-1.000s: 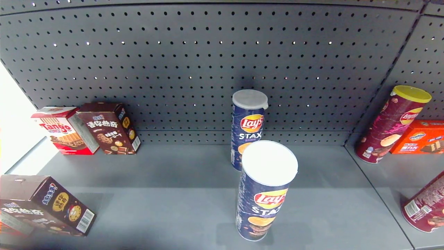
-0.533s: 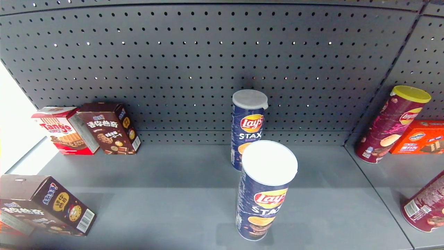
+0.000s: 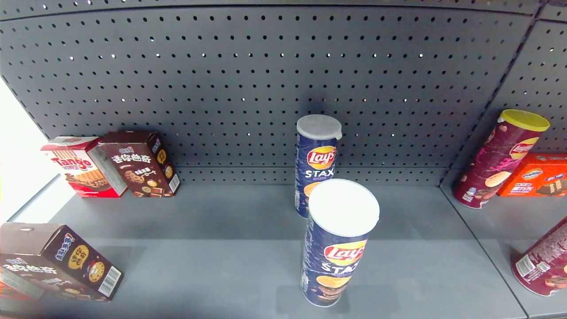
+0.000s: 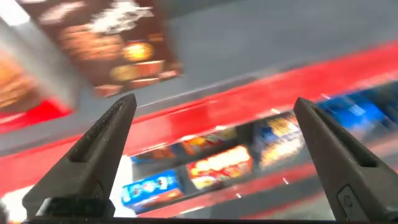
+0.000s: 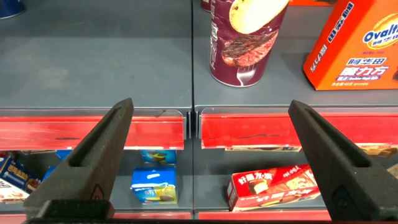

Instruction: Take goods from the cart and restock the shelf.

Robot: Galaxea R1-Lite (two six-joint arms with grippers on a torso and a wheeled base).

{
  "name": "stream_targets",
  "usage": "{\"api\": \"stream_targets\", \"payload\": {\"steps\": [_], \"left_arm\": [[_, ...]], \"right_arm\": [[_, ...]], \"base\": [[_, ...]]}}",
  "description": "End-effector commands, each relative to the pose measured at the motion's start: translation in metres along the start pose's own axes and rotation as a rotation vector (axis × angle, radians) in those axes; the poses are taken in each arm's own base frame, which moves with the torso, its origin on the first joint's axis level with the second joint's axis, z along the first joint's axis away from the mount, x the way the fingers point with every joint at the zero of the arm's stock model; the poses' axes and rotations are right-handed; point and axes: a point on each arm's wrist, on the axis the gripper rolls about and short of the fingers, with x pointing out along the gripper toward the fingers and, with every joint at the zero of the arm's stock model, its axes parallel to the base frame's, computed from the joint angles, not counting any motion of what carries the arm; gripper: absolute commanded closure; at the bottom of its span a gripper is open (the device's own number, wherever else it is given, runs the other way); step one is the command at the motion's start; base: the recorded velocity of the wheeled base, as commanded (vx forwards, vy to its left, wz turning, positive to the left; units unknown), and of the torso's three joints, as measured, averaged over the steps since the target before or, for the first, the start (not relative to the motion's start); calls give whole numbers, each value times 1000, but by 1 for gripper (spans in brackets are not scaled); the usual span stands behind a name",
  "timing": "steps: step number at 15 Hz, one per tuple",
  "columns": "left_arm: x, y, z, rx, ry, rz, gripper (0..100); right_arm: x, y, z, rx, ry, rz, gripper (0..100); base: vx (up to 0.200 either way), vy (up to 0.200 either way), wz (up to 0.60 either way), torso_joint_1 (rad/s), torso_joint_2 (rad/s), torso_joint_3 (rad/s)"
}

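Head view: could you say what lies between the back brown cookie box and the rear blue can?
Only bare shelf, per the head view, between brown cookie box and rear blue can.

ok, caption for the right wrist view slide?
Right gripper, open and empty, faces the shelf's red edge strip; a maroon chip can stands beside an orange box.

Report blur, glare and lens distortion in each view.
Head view: the pegboard bows along its top from lens distortion; the left edge is blown out white; the front chip can is crisp. Left wrist view: heavily blurred, brown box and red shelf strip smeared. Right wrist view: sharp, maroon can and orange box clear.
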Motion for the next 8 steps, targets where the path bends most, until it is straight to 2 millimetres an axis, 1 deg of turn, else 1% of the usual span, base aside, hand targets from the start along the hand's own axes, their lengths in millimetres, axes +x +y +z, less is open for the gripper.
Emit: {"api": "stream_targets", "payload": {"steps": [1,2,3,6,8], "left_arm": [[-3,-2,-1,-10,-24,131,0],[-5,-4,-2,-11,-37,185,0],[-9,-4,-4,-6,-84,146,0],[-10,-4,-6,-17,-89,154,0],[-10,-4,-6,-90,-93,144,0]], "right_arm": [[0,0,0,0,0,0,0],[0,0,0,0,0,0,0],[0,0,0,0,0,0,0],[0,0,0,0,0,0,0],[0,0,0,0,0,0,0]], "base": [[0,0,0,0,0,0],[0,0,0,0,0,0],[0,0,0,0,0,0],[0,0,0,0,0,0],[0,0,0,0,0,0]]}}
